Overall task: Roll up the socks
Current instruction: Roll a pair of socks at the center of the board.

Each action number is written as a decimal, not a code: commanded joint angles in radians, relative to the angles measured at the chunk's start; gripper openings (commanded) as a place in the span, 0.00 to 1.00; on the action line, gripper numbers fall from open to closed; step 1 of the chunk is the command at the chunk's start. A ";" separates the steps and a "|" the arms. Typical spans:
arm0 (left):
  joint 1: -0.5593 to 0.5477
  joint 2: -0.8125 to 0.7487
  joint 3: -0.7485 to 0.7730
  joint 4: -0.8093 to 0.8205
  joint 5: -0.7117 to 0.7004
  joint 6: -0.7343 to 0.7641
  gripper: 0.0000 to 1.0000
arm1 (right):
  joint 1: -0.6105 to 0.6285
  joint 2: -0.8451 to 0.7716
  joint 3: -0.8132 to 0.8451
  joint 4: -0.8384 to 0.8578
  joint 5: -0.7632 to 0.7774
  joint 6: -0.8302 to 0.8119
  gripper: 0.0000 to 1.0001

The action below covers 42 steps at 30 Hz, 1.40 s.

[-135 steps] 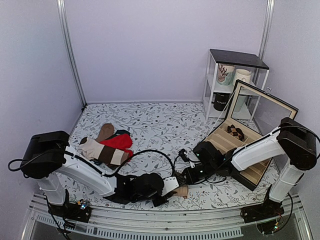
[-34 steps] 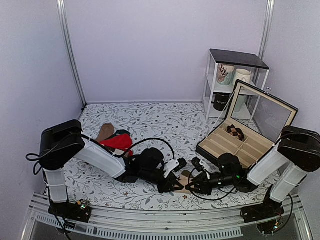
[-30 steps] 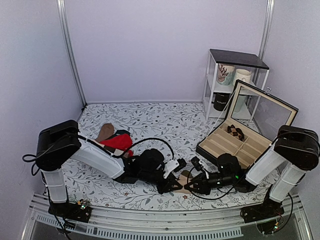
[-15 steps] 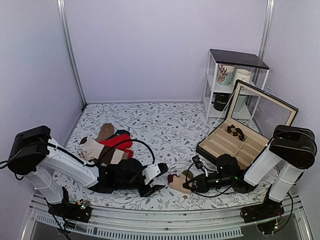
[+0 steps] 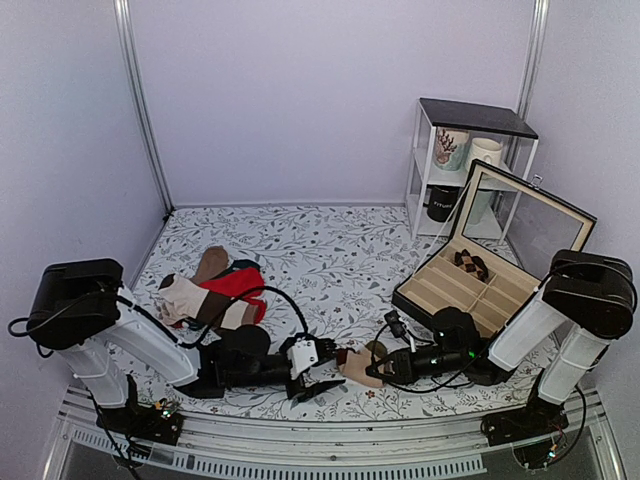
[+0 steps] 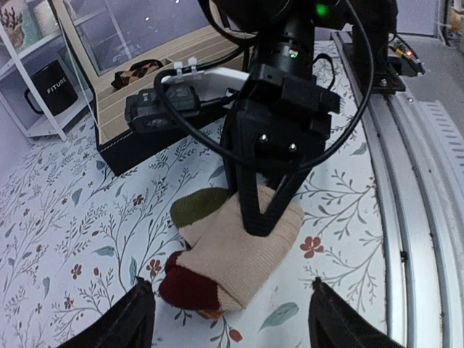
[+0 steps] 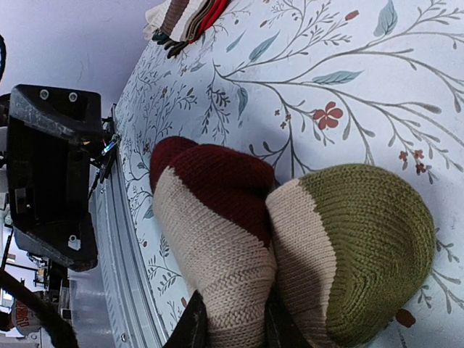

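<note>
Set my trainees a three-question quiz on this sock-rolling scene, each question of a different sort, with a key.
1. True or false: the left gripper is clamped shut on the rolled socks.
2. Which colour is absent from the rolled socks? A maroon, B olive, C blue.
3. Name the gripper that pinches the rolled socks.
Key: 1 false, its jaws stand open; 2 C; 3 the right gripper.

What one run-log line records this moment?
left gripper: open, clear of socks | right gripper: shut on socks | socks: bundled on table
</note>
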 commanded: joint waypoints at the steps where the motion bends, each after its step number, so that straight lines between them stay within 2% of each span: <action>1: -0.009 0.054 0.051 0.028 0.071 0.050 0.71 | 0.011 0.056 -0.047 -0.294 0.004 0.003 0.12; 14: 0.014 0.194 0.128 0.004 0.089 0.007 0.69 | 0.011 0.067 -0.054 -0.274 0.002 0.000 0.11; 25: 0.016 0.087 0.039 0.082 0.034 0.012 0.69 | 0.012 0.073 -0.058 -0.268 -0.001 0.003 0.11; 34: 0.033 0.212 0.160 -0.040 0.055 0.008 0.70 | 0.011 0.079 -0.057 -0.256 -0.006 0.006 0.11; 42: 0.039 0.243 0.158 -0.099 0.049 -0.025 0.69 | 0.011 0.076 -0.063 -0.254 -0.009 0.006 0.11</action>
